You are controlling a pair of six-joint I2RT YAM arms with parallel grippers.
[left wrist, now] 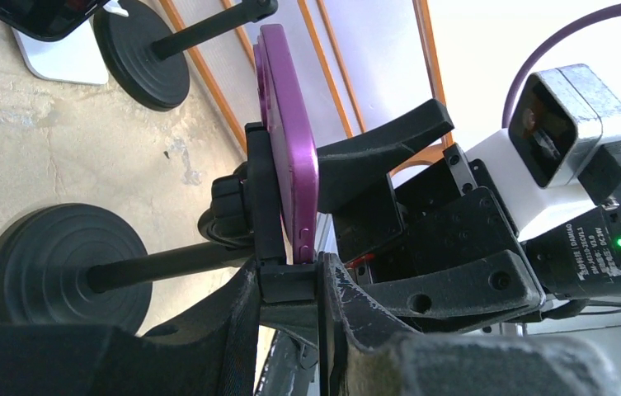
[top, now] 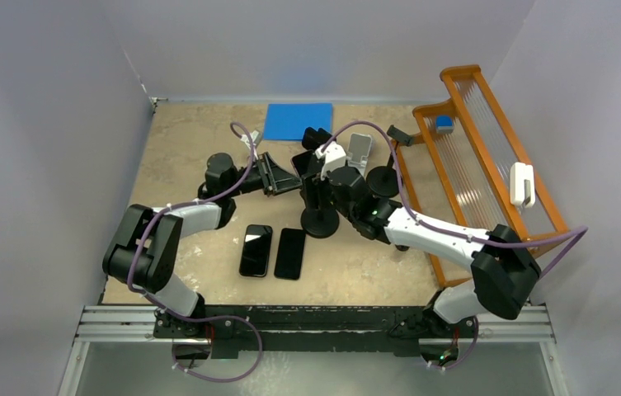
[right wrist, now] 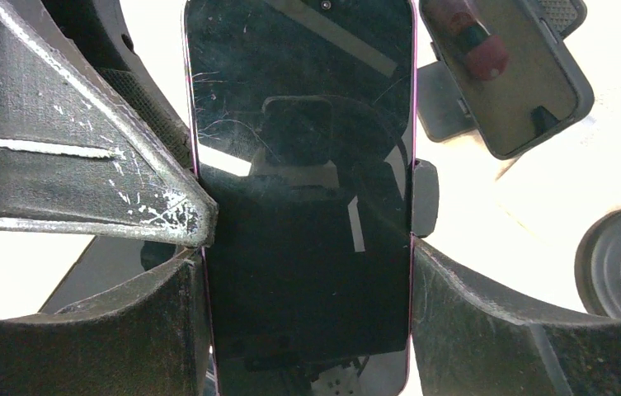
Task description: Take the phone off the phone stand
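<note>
status: not done; phone (right wrist: pixel 303 206) sits in the phone stand (left wrist: pixel 63 268), clamped in its cradle (left wrist: pixel 257 198) above the worktop (top: pixel 199 157)
left pincer (left wrist: pixel 290 285): clenched on the cradle's lower lip
right pincer (right wrist: pixel 307 247): grasping the phone by its long edges
left to do: lift-out, I judge
phone: matte purple case; glossy, faintly scratched black glass
phone stand: black ribbed disc base, thin pole

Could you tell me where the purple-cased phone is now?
In the left wrist view the purple-cased phone stands mid-frame, clamped in the phone stand that the left gripper holds, with the right gripper closed on its sides.
</note>
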